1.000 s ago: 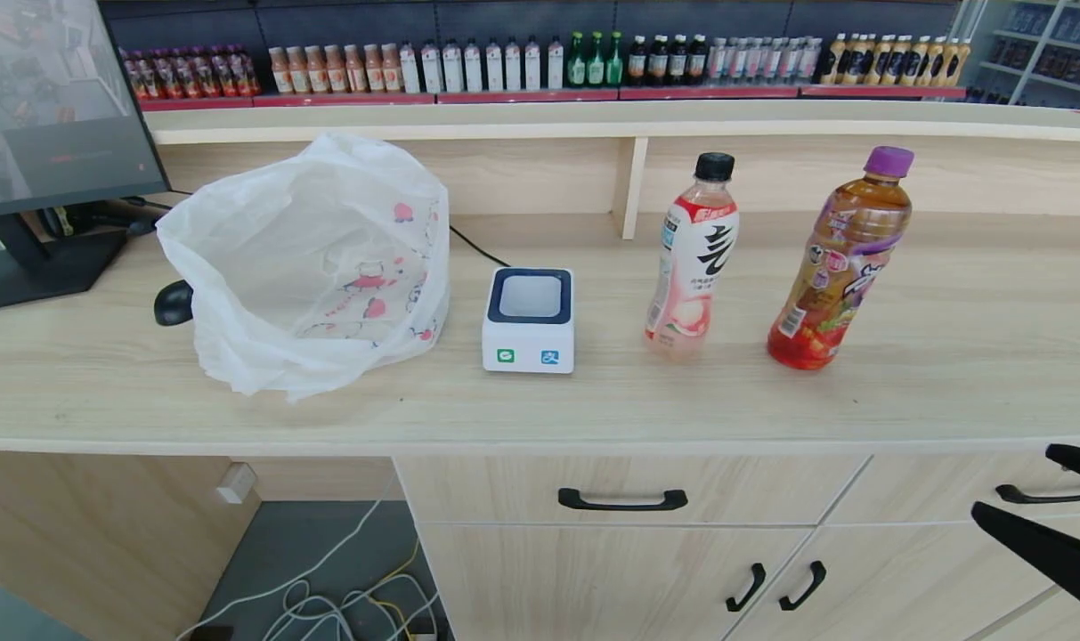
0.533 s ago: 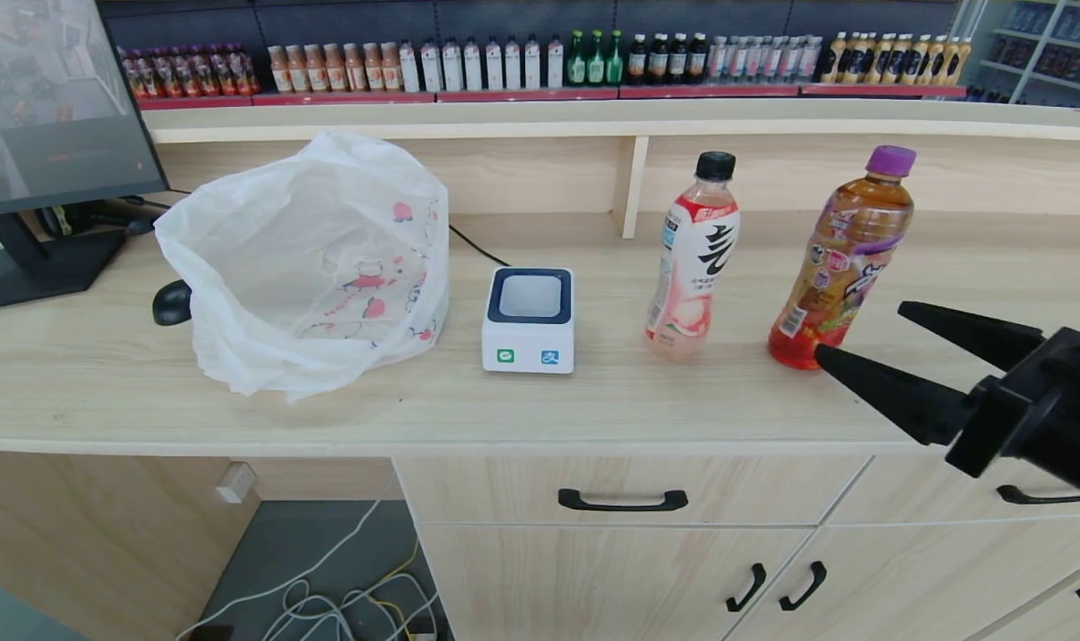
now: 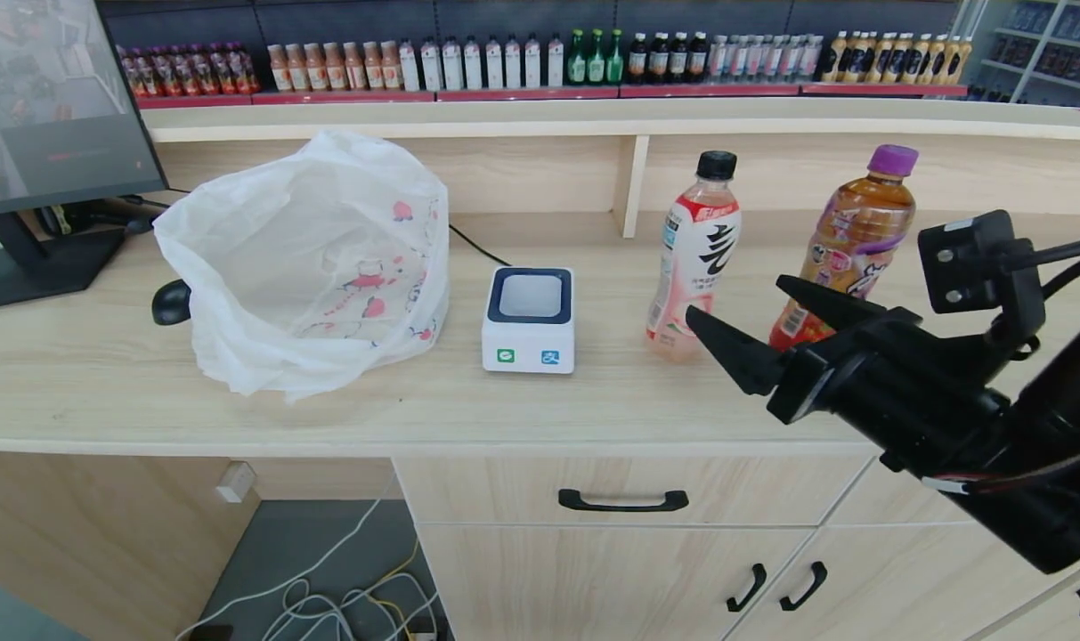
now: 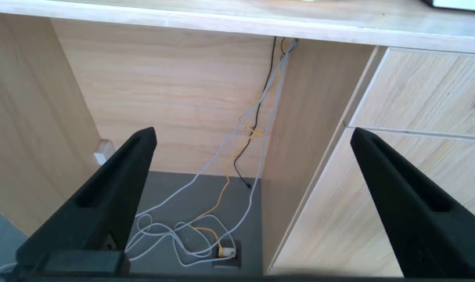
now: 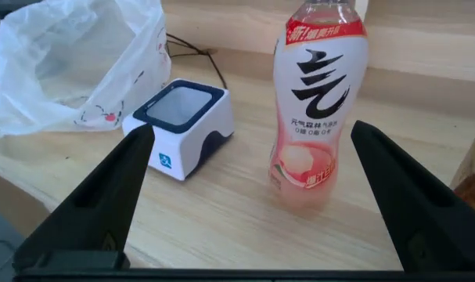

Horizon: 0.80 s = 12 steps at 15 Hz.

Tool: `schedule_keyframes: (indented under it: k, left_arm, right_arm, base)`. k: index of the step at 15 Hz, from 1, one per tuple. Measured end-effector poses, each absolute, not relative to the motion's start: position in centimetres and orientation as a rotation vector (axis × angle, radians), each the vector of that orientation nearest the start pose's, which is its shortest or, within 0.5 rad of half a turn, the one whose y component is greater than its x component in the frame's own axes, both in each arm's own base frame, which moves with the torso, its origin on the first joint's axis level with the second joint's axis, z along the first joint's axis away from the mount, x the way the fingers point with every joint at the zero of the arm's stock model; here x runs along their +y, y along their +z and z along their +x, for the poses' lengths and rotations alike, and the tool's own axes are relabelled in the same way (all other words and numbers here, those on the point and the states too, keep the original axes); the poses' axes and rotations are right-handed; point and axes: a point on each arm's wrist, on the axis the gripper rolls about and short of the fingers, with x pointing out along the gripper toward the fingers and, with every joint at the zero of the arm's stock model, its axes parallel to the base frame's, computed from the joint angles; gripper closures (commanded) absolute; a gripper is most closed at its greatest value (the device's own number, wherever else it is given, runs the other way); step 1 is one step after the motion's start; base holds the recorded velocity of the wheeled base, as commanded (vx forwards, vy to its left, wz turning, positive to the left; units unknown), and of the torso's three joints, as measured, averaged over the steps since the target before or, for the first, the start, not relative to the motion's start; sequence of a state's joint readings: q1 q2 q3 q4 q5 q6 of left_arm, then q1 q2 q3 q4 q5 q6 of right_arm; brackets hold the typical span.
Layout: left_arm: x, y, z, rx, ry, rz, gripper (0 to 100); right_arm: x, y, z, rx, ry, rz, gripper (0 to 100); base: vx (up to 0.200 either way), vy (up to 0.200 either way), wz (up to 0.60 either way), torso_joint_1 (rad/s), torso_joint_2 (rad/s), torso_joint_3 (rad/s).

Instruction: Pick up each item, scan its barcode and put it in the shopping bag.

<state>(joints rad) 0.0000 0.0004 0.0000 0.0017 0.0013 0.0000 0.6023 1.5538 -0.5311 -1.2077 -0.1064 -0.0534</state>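
Since a second ago my right arm has swung mostly sideways, in toward the bottles; nothing else has shifted. Right jaws stand wide open, their black tapered fingers point(image 3: 726, 343) pointing at the pink bottle point(image 3: 693, 258) without touching it; the wrist view frames that bottle between them, farther ahead. It stands upright on the pale wood-grain tabletop, between the scanner point(image 3: 529, 320) and the tea bottle point(image 3: 847, 240); clear plastic, rosy liquid, black cap, a white label with a bold black brushstroke and a peach picture low down. The tea bottle is amber with a purple cap and a waisted body, upright just beside it. The scanner is a small white cube with rounded corners and a dark-rimmed glass window on top; the bag point(image 3: 308, 258) beyond it is thin, crinkled white plastic with red prints, mouth gaping. Left jaws are open too, low before the cabinet recess, with cables point(image 4: 198, 227) on the floor.
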Motion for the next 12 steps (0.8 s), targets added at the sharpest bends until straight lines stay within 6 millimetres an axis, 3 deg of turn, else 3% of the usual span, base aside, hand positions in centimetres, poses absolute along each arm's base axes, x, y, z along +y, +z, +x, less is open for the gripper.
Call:
schedule_keyframes:
  k: [3,12]
  left_arm:
    - [0.0,7.5,-2.3,0.002,0.001,0.000,0]
    - [0.0,7.5,-2.3,0.002,0.001,0.000,0]
  right_arm:
    - [14.7,22.0,22.6,-0.239,0.405,-0.016,0]
    - [15.2,21.2,25.0,-0.205,0.316,-0.009,0]
  base:
    - [0.000,0.000,0.00,0.000,0.00,0.000]
    - [0.000,0.000,0.00,0.000,0.00,0.000]
